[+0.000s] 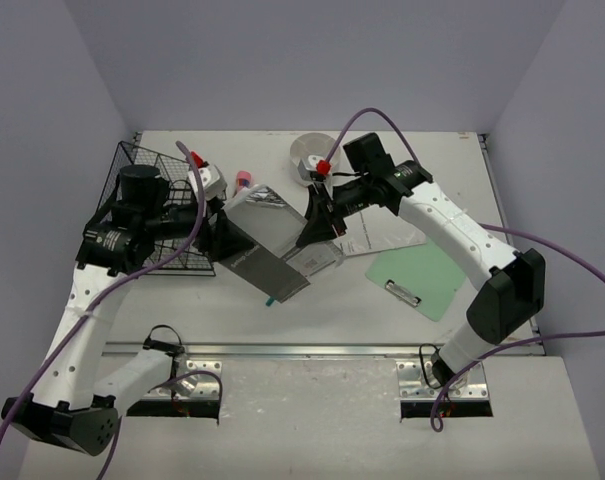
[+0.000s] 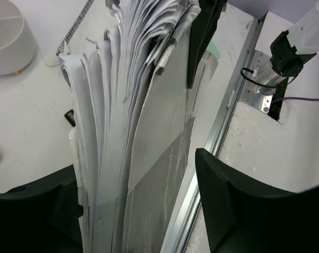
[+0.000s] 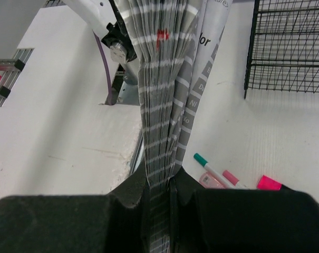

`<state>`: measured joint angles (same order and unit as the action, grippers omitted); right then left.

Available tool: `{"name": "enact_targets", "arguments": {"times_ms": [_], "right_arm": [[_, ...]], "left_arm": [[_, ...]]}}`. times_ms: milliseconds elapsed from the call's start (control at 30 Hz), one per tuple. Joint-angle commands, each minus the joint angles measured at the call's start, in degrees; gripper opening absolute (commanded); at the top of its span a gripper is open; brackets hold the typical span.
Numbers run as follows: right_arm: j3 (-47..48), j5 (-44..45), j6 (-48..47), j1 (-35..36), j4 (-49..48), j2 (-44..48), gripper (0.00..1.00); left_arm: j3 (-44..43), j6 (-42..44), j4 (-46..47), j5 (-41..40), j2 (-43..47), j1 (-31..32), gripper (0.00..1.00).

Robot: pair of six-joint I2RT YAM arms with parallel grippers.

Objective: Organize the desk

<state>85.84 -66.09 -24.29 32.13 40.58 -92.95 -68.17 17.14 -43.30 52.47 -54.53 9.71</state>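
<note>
A thick grey booklet (image 1: pixel 272 235) with white-striped pages hangs above the middle of the desk (image 1: pixel 282 320), held by my right gripper alone. My right gripper (image 1: pixel 317 225) is shut on its right edge; in the right wrist view the fingers (image 3: pixel 159 179) pinch the fanned pages (image 3: pixel 164 79). My left gripper (image 1: pixel 222 240) is at the booklet's left edge. In the left wrist view its jaws (image 2: pixel 135 168) stand open around the page stack (image 2: pixel 143 132), which leans on the left finger with a gap to the right one.
A black wire basket (image 1: pixel 172 215) stands at the left. A white round container (image 1: pixel 310 155) sits at the back. A green clipboard (image 1: pixel 422 280) and white paper (image 1: pixel 392 235) lie on the right. A teal-capped pen (image 3: pixel 214 168) and pink markers (image 3: pixel 267 183) lie under the booklet.
</note>
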Motion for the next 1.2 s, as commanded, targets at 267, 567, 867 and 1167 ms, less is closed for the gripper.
{"name": "enact_targets", "arguments": {"times_ms": [267,567,867,1167], "right_arm": [[2.59,-0.98,-6.47,-0.48,4.05,2.35,0.00],[1.90,-0.35,-7.76,-0.32,4.04,2.27,0.00],[1.16,0.92,0.12,0.39,-2.36,2.19,0.40],[-1.29,8.02,9.76,0.32,-9.90,3.46,0.99]], "left_arm": [[-5.39,15.15,-13.43,2.45,-4.62,-0.30,0.71],[-4.84,15.56,-13.03,5.39,-4.15,-0.27,0.10],[-3.38,5.68,-7.17,2.58,-3.23,-0.30,0.00],[-10.83,-1.54,-10.82,-15.41,2.07,-7.43,0.00]]}}
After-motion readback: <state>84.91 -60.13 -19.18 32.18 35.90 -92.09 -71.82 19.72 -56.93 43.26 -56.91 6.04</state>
